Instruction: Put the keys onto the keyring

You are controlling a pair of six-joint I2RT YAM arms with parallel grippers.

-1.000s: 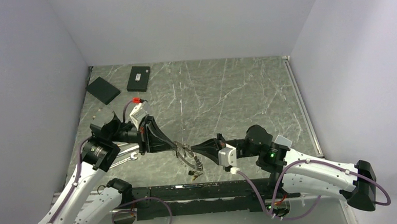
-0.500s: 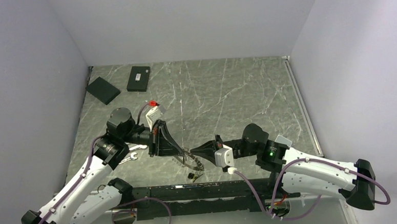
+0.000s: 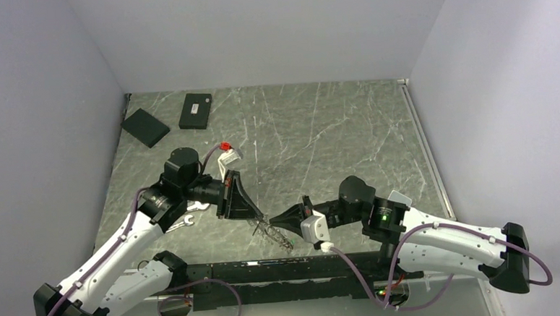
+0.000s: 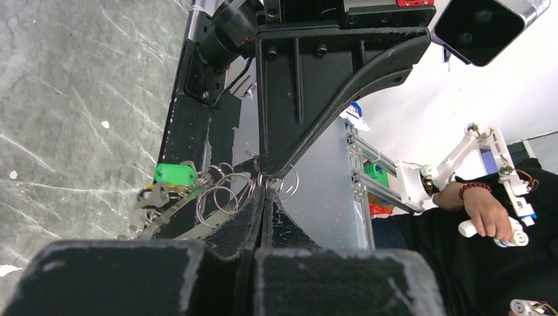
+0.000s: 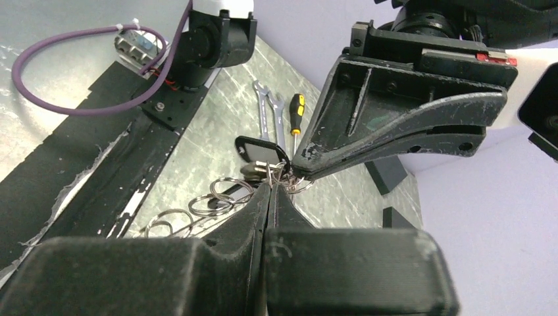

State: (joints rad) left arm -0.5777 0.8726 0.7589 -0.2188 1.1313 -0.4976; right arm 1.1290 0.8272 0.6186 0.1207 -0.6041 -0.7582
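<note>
Two arms over a grey marbled counter [image 3: 320,141], reaching inward and meeting tip to tip near its front edge. Far off at the back left corner, two flat black boxes [image 3: 145,127], well apart from the work.

Left tool [image 3: 261,220] pinched tight, fingers flush, nipping the thin wire of the keyring [image 3: 269,225]. Right tool [image 3: 272,222] equally tight, clamped on the same bunch from the opposite side. From above, only a small dark tangle trailing from that meeting point toward the front edge, too fine to read.

Visible clearly only from the right wrist: two silver wrenches [image 5: 263,112] side by side on the counter, a yellow-and-black screwdriver [image 5: 297,106] just beside them, all lying behind the left tool's black wedge. Overhead, just two wrench ends poking out from under the left arm.

Closer in, a chain of split rings [image 4: 220,197] fanning off from the sealed fingertips. Black fob [image 5: 260,150] in the bunch, shown by the right wrist alone. Green tag [image 4: 174,174] and the grey keys [image 4: 150,197] at the chain's far end, shown by the left wrist alone.
</note>
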